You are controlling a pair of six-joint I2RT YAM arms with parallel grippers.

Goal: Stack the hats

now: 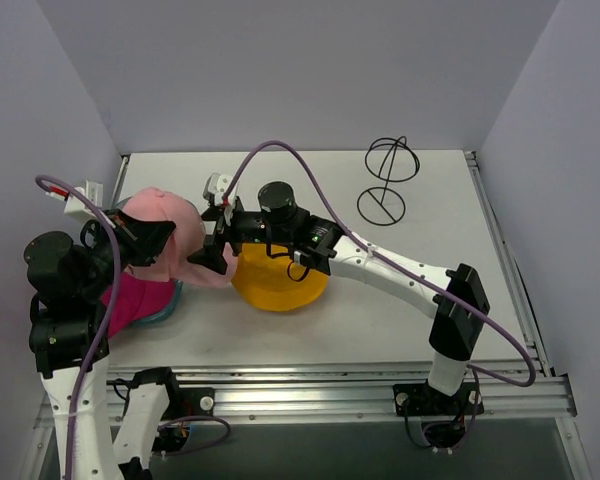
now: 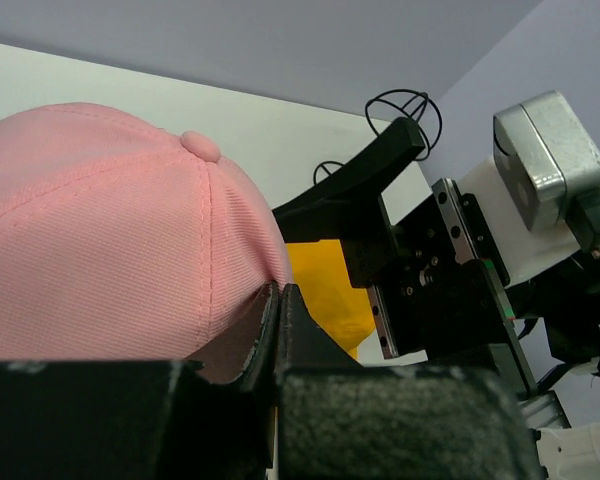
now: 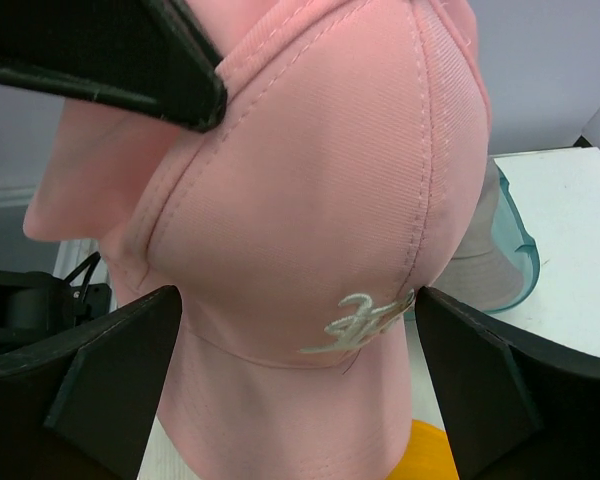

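- Left hand (image 2: pixel 280 310) is clamped on the light pink cap (image 1: pixel 165 215), up beside the magenta cap (image 1: pixel 135 300).
- Right hand (image 3: pixel 300 345) gapes wide around its crown, holding nothing.
- Yellow bucket hat (image 1: pixel 280 290) lies on the counter (image 1: pixel 430 200), unstacked so far I reckon.

Left gripper (image 1: pixel 152 238) is clamping tight on the light pink baseball cap (image 1: pixel 170 212). Right arm is reaching across to the left, right gripper (image 1: pixel 215 240) gaping wide.

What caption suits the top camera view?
Left fingers pinch a pink cap; open right fingers flank it beside a yellow hat.
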